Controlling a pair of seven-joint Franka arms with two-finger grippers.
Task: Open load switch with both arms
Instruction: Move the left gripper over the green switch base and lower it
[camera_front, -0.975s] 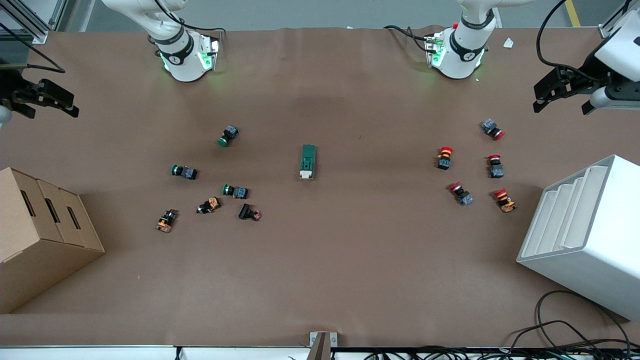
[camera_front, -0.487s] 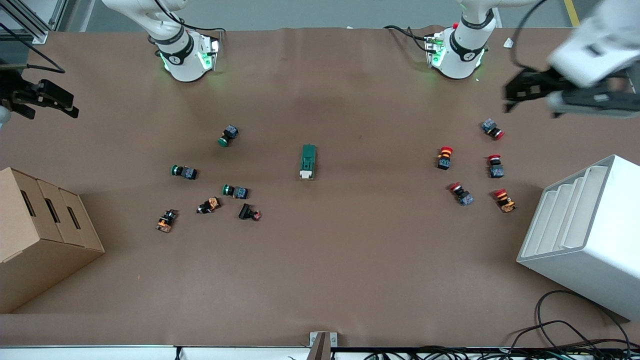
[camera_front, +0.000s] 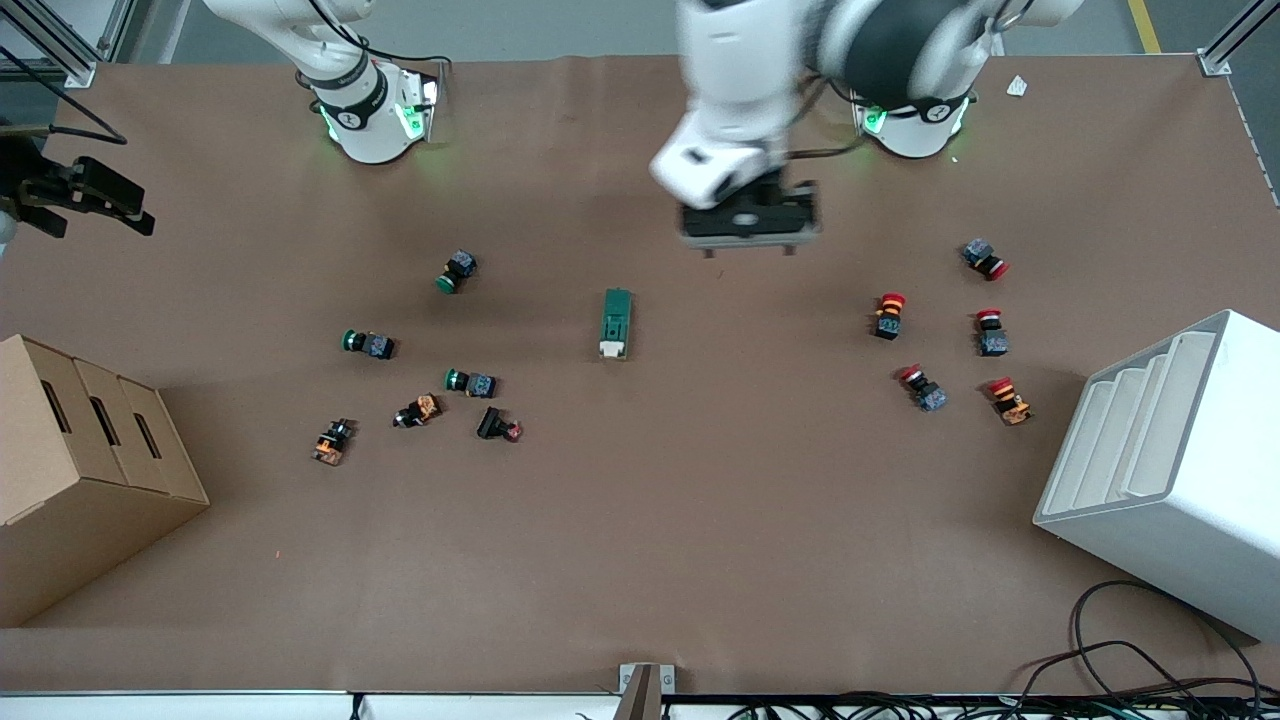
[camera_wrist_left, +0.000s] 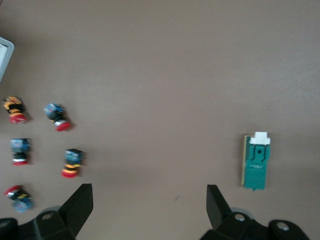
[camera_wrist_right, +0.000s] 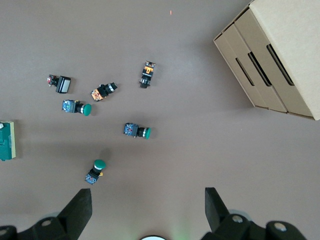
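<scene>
brown paper-covered desk (camera_front: 640, 520), creased near the arms' bases. grey floor shows above its top edge. tangled black cables (camera_front: 1150, 670) at the front edge, toward the left arm's end.

load switch (camera_front: 616, 323) lies flat mid-desk, white lever tab on its end nearer the front camera. nothing touches it.

green-capped push buttons (camera_front: 455, 272) scattered toward the right arm's end, near a cardboard box (camera_front: 80, 470). red-capped push buttons (camera_front: 889, 314) toward the left arm's end, near a white stepped bin (camera_front: 1170, 460).

left claw (camera_front: 750, 240): up in the air over bare desk between the load switch and the red buttons, fingers (camera_wrist_left: 80, 205) spread wide, empty. a second ago it hung at the desk's edge by the white bin; it has swung in toward the middle.

right claw (camera_front: 80, 195): waits at the desk's edge above the cardboard box, fingers (camera_wrist_right: 80, 210) apart, empty, unmoved. load switch and buttons unchanged.
</scene>
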